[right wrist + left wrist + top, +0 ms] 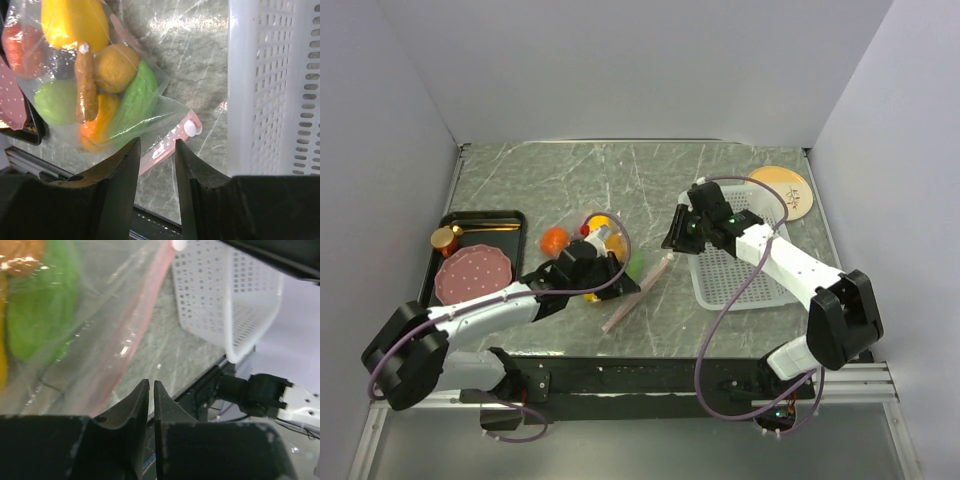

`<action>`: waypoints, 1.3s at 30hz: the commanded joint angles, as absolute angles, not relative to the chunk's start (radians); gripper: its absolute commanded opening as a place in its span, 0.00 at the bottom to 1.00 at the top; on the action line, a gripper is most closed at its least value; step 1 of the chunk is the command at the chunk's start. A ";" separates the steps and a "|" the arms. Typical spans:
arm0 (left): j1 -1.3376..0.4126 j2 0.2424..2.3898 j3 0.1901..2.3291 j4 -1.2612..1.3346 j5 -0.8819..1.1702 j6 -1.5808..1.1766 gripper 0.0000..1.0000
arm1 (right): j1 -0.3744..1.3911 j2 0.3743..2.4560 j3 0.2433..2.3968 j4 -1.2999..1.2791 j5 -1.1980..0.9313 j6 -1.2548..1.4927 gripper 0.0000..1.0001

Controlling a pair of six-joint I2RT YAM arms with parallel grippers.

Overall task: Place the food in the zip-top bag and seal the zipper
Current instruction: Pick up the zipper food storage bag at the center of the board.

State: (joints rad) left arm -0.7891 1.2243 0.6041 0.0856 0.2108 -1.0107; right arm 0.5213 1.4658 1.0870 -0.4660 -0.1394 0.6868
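The zip-top bag (605,262) lies on the table between the arms, its walls clear in the right wrist view (165,107). The food is inside: yellow pepper (75,20), red tomato (20,45), orange mango (115,67), green cucumber (137,102), lime (55,102). The pink zipper (638,293) runs along the bag's right edge, with its white end (191,128) at the far end. My right gripper (155,145) is open just above that end, the strip below its fingers (675,238). My left gripper (151,384) is shut beside the strip's near part (125,347), over the bag (610,278).
A white slotted basket (740,270) stands right of the bag, under my right arm. A black tray (470,222) at the left holds a pink slab (472,275) and a gold-lidded jar (445,240). A round wooden plate (785,190) lies at the back right.
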 commanded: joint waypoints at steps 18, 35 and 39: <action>-0.821 1.341 0.778 0.003 0.104 -0.919 0.27 | 0.548 1.350 0.973 -0.433 -0.161 0.756 0.45; -0.563 1.638 1.213 -0.159 0.581 -0.505 0.64 | 0.600 1.321 0.861 -0.313 -0.037 0.913 0.46; -0.554 1.748 1.353 -0.320 0.759 -0.318 0.76 | 0.615 1.246 0.818 -0.313 -0.006 0.910 0.47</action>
State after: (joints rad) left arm -0.5526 1.6867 1.2148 -0.1585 0.4931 -0.5518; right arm 0.5934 1.3525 0.8425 -0.3435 -0.0666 0.9009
